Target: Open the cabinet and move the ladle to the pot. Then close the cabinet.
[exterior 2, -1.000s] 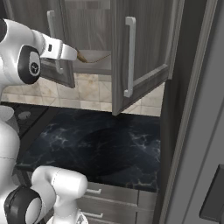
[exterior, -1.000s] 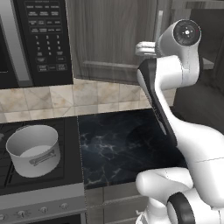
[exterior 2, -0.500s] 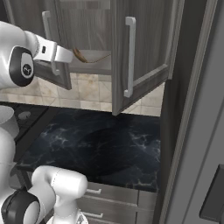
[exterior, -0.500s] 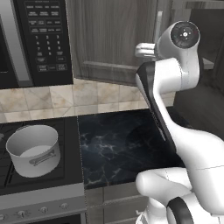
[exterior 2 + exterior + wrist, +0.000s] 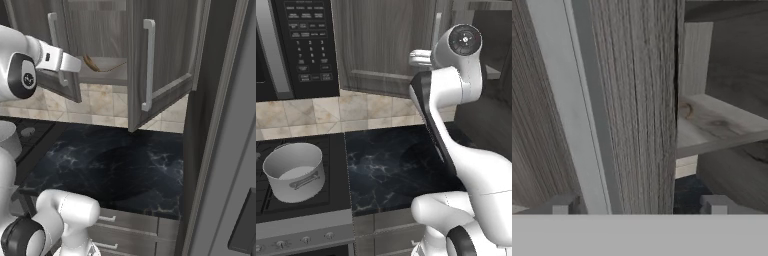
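The gripper (image 5: 639,205) is seen spread wide in the hand view, its two grey finger tips (image 5: 559,204) set far apart at the bottom, nothing pinched between them. The edge of the left cabinet door (image 5: 637,100) and its silver bar handle (image 5: 567,105) stand just ahead of the tips, between them; contact cannot be told. Past the door edge a wood shelf (image 5: 722,127) is seen inside the cabinet (image 5: 165,55). In the right base view both doors are swung open, and the ladle (image 5: 100,64) lies on the bottom shelf near the front edge, its brownish bowl toward the left door, thin handle running right. The white arm's hand (image 5: 57,57) is held up at the left door handle (image 5: 54,47). The black marble countertop (image 5: 391,165) lies below. The pot (image 5: 295,171) sits on the stove (image 5: 286,200) near its front edge, left of the countertop, well apart from the cabinet. A black microwave (image 5: 298,45) hangs above the stove.
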